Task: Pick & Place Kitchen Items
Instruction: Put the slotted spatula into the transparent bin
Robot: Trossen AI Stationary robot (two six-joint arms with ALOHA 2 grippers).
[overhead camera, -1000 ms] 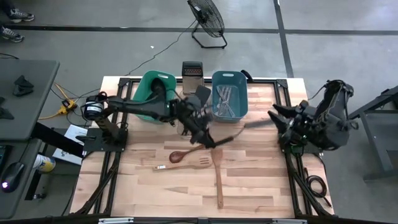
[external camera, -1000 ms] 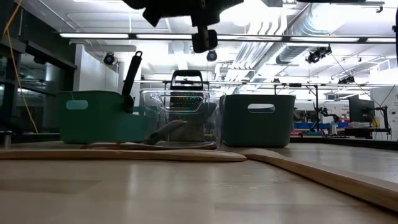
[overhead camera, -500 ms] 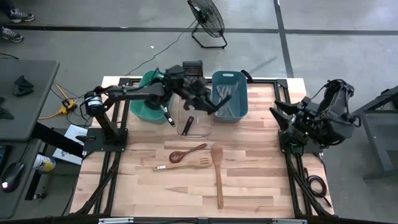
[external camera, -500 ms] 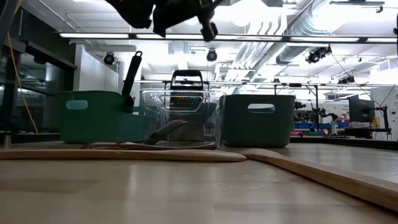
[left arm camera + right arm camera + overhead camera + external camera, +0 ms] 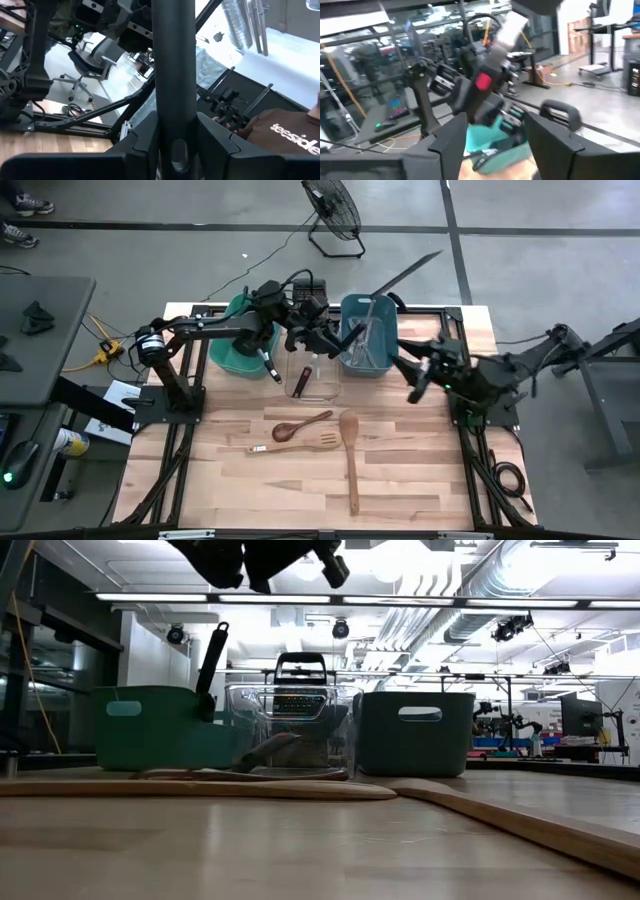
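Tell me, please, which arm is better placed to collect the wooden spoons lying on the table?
Right, probably: its pincer is open and empty, reaching in over the table toward the blue tub, while the left pincer is clamped on a black utensil above the blue tub.

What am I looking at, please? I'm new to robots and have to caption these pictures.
It is a two-armed robot sorting kitchen utensils at a wooden table. One picture looks straight down from above, one looks level across the tabletop, and two come from cameras on the arms' wrists. The left gripper is raised by the blue tub and clamps a long black utensil; its own camera shows that handle between the fingers. The right gripper hangs open and empty over the table's right side. A small wooden spoon, a slotted wooden spatula and a large wooden spoon lie on the table. At the back stand a teal tub and a clear tub.
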